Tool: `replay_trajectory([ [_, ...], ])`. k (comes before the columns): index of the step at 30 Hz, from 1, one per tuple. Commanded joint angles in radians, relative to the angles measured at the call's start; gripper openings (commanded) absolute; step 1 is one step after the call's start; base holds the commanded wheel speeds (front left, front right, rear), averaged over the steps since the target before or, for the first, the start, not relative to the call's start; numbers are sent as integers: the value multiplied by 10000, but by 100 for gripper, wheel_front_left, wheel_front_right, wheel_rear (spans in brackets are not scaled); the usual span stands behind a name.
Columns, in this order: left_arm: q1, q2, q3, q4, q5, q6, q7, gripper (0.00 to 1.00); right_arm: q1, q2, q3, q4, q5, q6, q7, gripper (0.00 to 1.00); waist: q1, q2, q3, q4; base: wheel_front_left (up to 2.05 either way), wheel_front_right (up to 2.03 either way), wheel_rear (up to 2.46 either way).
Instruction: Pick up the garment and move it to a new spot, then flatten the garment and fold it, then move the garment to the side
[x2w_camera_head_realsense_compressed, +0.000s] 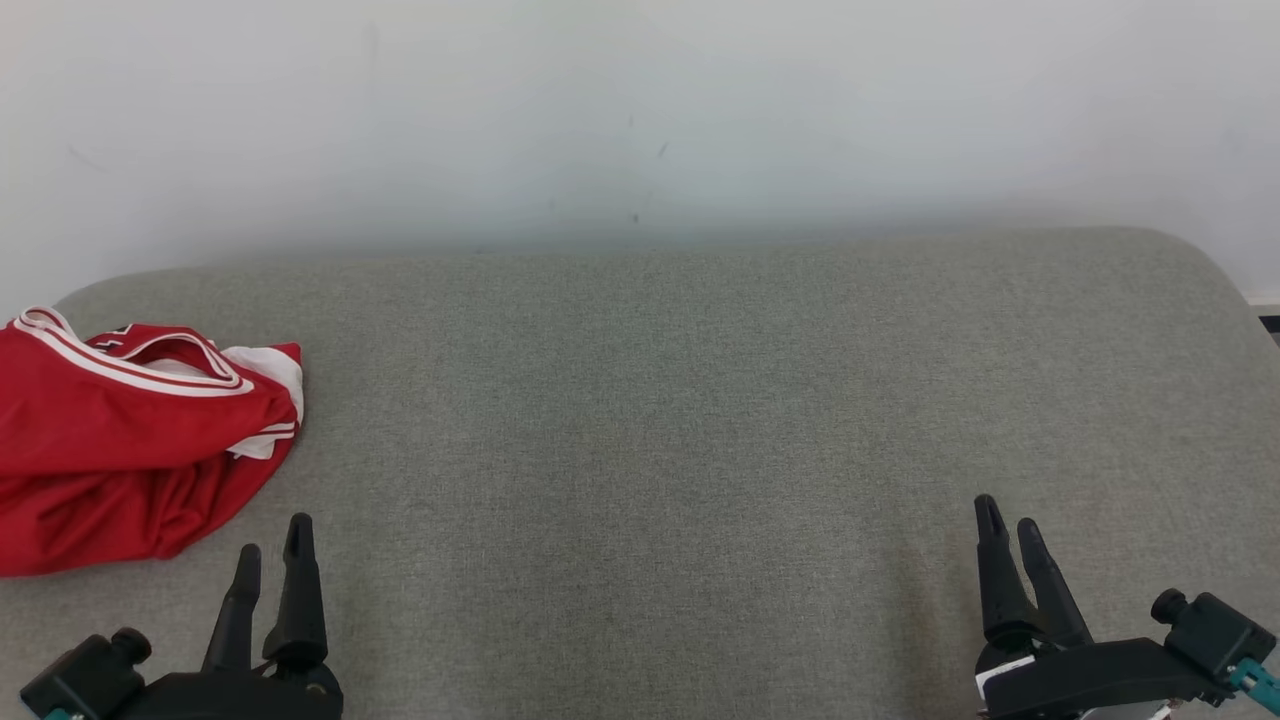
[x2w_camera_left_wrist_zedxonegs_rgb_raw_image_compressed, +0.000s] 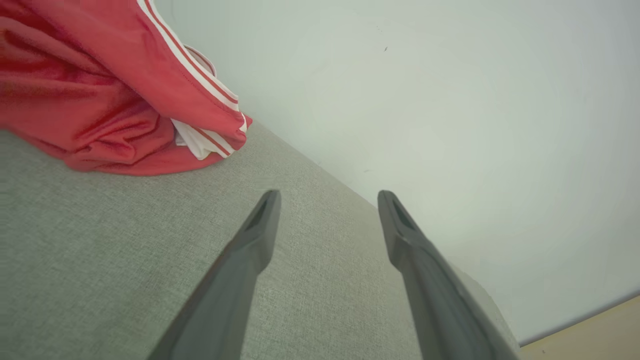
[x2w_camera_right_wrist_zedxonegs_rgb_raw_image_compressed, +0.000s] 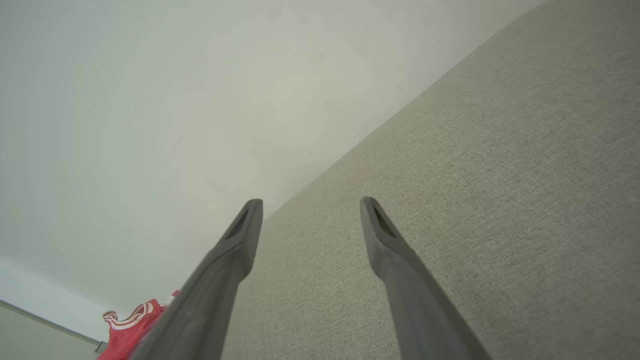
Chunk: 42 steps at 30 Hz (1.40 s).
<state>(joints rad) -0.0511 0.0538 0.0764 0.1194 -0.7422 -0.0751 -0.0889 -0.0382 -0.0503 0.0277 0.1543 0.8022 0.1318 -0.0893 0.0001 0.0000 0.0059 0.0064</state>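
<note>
A crumpled red garment with white stripes lies at the left edge of the grey fabric surface. It shows close up at the top left of the left wrist view and small at the bottom left of the right wrist view. My left gripper is open at the lower left, just right of and below the garment, not touching it; its fingertips stand well apart. My right gripper is open at the lower right, far from the garment, with nothing between its fingers.
The grey upholstered surface stretches wide between the two grippers, with rounded far corners. A pale wall rises directly behind it. A strip of light flooring shows past the surface's end in the left wrist view.
</note>
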Motion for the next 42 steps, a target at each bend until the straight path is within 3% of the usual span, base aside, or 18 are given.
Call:
replay_trajectory([
  [1, -7, 105, -3, -174, 281, 29, -94, 100, -17, -65, 56, -101, -307, -9, -89, 100, -1, 0, 1, 3, 0, 0, 0],
  [20, 86, 188, -142, -246, 2608, 117, -662, 100, 111, -32, 330, 43, -2950, -13, -658, 100, -1, 0, 45, 65, 0, 0, 0],
  [42, 225, 210, -62, -97, 4446, 77, -1163, 100, 324, -7, 343, -201, -4930, -16, -1166, 100, -1, 0, -21, 123, 0, 0, 0],
])
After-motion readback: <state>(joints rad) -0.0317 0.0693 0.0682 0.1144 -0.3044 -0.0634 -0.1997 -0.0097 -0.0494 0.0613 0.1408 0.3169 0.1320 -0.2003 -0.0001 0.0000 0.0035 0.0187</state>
